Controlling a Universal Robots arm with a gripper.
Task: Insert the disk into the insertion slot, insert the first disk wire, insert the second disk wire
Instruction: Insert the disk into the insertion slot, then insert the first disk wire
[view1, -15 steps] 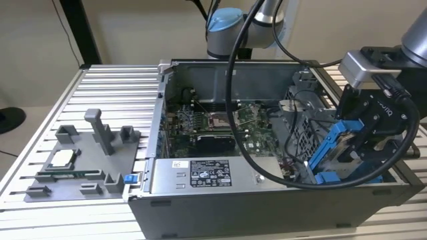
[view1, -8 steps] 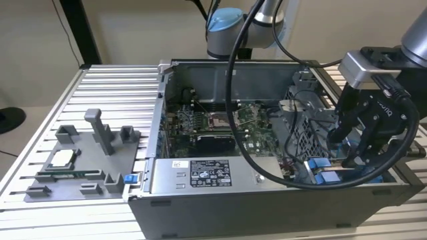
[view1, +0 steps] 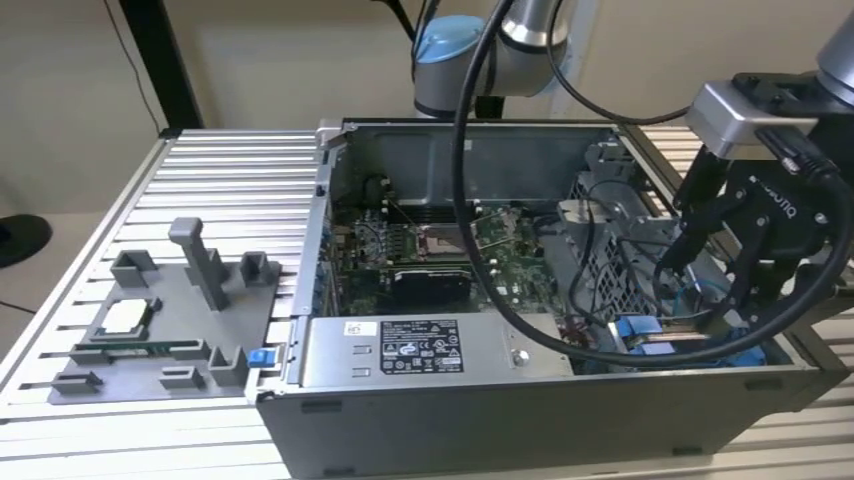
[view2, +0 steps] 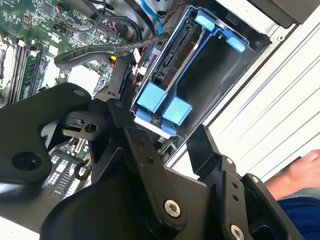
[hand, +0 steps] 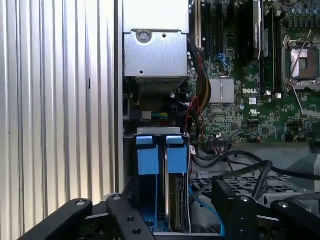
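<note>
Finds the disk (view2: 175, 52) seated on edge in the insertion slot (view2: 225, 70), at the near corner of the case (view1: 534, 420) on the exterior view's right. Cannot confirm either wire plugged. Records the gripper (hand: 172, 195) over the slot, jaws released, empty. Notes case wall close one side, loose cables (hand: 235, 160) the other.

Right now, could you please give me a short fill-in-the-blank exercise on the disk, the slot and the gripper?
1. The disk stands in the slot, between ____ plastic rails.
2. The gripper is just over it with its jaws ____.
3. The gripper hangs at the exterior view's ____ end of the case.
Missing words: blue; open; right.
</note>
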